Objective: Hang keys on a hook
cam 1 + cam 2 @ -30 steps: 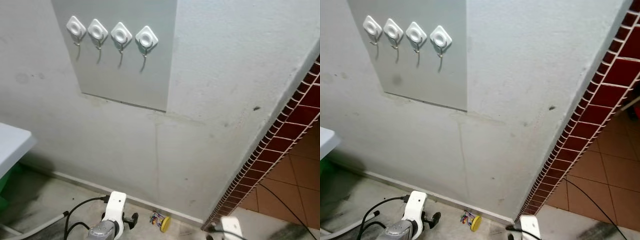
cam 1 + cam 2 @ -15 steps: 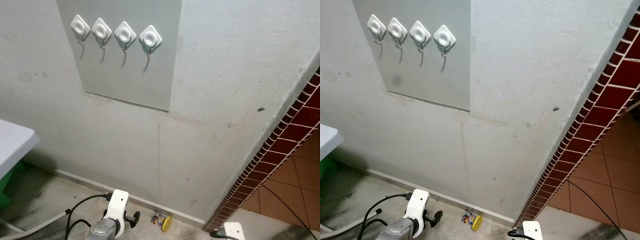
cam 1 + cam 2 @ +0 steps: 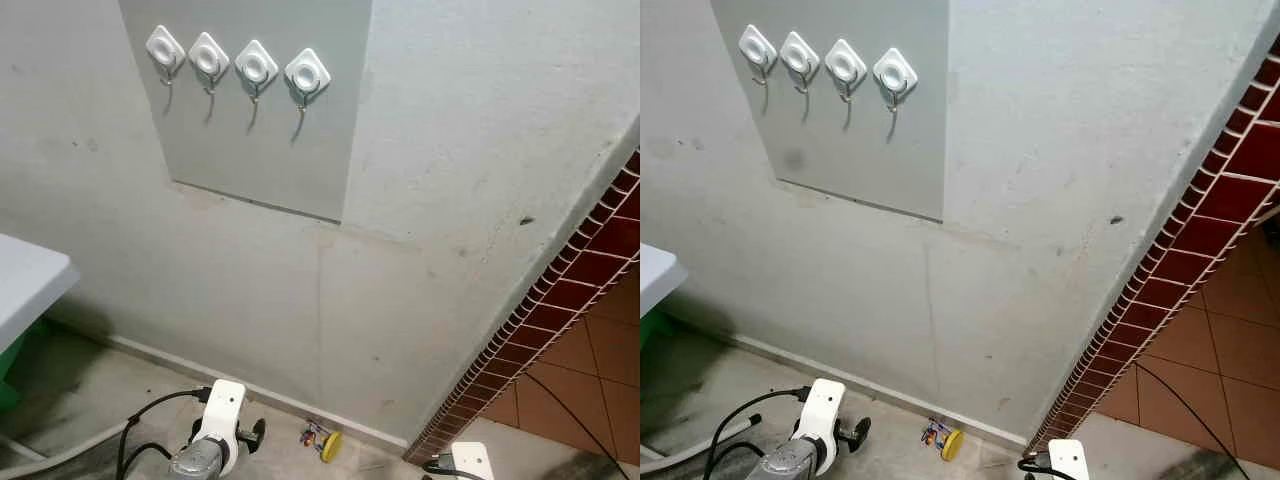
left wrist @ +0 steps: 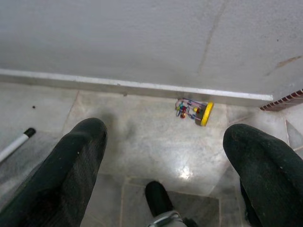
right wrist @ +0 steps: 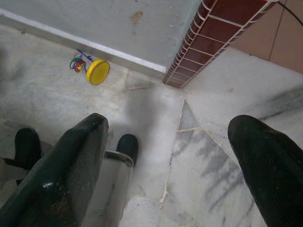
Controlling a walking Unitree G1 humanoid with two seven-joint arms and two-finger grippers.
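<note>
Overhead four hooks (image 3: 235, 65) on wall, one keys (image 3: 321, 439) bunch on floor

Silver arms, black-fingered left end effector (image 4: 161, 156)

The stereo head pair looks forward and down at a grey plaster wall (image 3: 450, 150) from some way off, its four white diamond-shaped hooks (image 3: 238, 66) at eleven o'clock. Both wrist cameras sit low, facing the marble floor (image 4: 151, 146) near the wall's base. All views share the yellow-tagged bunch of keys (image 4: 195, 111) there; the right wrist view adds the red-tiled corner (image 5: 213, 33) at one o'clock.
</note>
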